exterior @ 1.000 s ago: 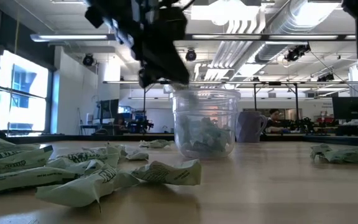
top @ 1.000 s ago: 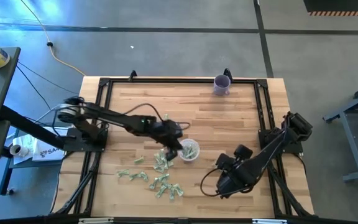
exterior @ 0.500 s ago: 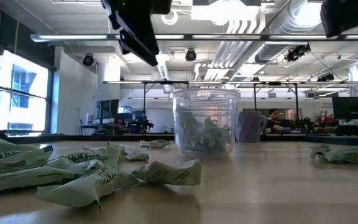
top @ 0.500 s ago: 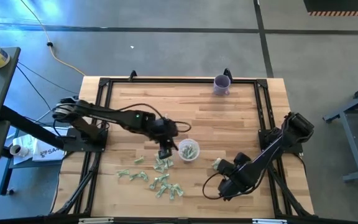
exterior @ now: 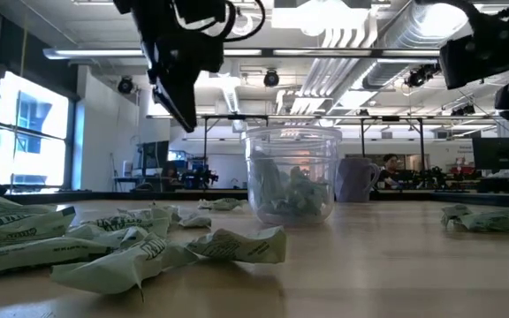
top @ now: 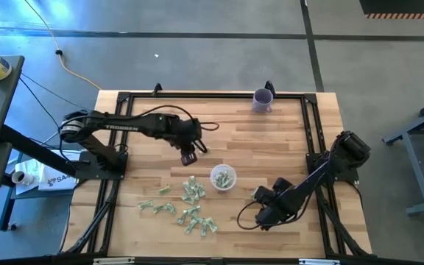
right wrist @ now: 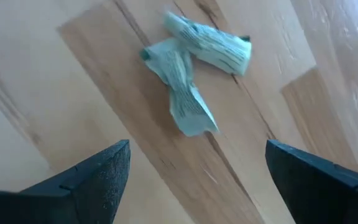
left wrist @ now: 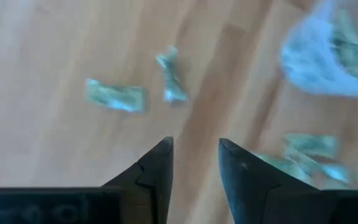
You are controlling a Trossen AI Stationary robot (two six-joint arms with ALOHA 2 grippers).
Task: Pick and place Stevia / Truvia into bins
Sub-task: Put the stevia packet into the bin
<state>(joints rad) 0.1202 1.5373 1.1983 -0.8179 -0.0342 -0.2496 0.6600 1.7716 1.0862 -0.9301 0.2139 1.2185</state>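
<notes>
Dozens of small pale green and white paper sachets [top: 188,206] lie scattered on a wooden table [top: 271,140], most of them in a loose heap just below and beside the left gripper [top: 188,157], which hangs above the boards near a clear plastic cup [top: 223,177]. Its fingers are parted a narrow way with nothing between them; bare wood and two loose sachets show beyond them in the left wrist view. The cup already holds a crumpled layer of sachets and stands upright, close to the left gripper on the side toward the right arm. The right gripper [top: 265,212] hovers low with its fingers spread wide and empty, and two crinkled sachets [right wrist: 194,62] lie overlapping on the wood directly ahead of it. A purple cup [top: 263,99] sits well apart at the far edge of the table. Each sachet looks featherlight, soft and easily creased, with a matte paper skin and a flat rectangular shape now bent or twisted. Pinching one across its narrow middle, where the paper bunches up off the table, would likely hold best; the flat ends may slip under the fingertips.
</notes>
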